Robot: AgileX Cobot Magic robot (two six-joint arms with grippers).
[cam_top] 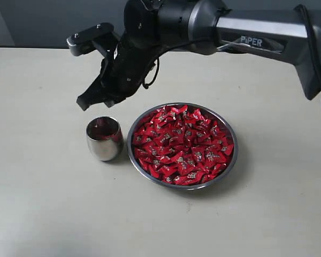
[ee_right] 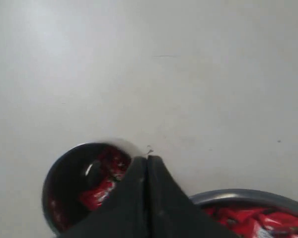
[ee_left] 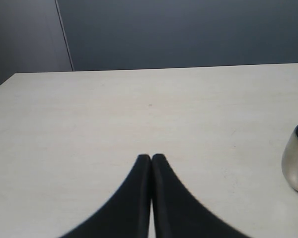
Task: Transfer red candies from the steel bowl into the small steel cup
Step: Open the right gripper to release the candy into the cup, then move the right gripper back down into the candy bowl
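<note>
my right gripper [cam_top: 87,103] is clenched, the two black fingers pressed flat together, and i see nothing pinched between them. it hangs in the air close above the cup [cam_top: 104,138], off the table [cam_top: 43,203]; in the right wrist view the tips [ee_right: 148,159] sit against the cup's [ee_right: 72,186] rim, on the side toward the bowl [ee_right: 238,194], though i cannot tell if they are straight over the mouth. the cup stands upright just beside the bowl [cam_top: 129,145], on its left in the exterior view, near it but not clearly touching. a few candies [ee_right: 102,191] already lie inside the cup. the rest of the candies [cam_top: 184,144] fill the bowl in a heaped red layer almost to its rim

my left gripper [ee_left: 151,157] is clenched too, fingers meeting tip to tip, with nothing in them. it hovers over bare table, with the cup [ee_left: 297,166] apart from it at the edge of its wrist view
</note>
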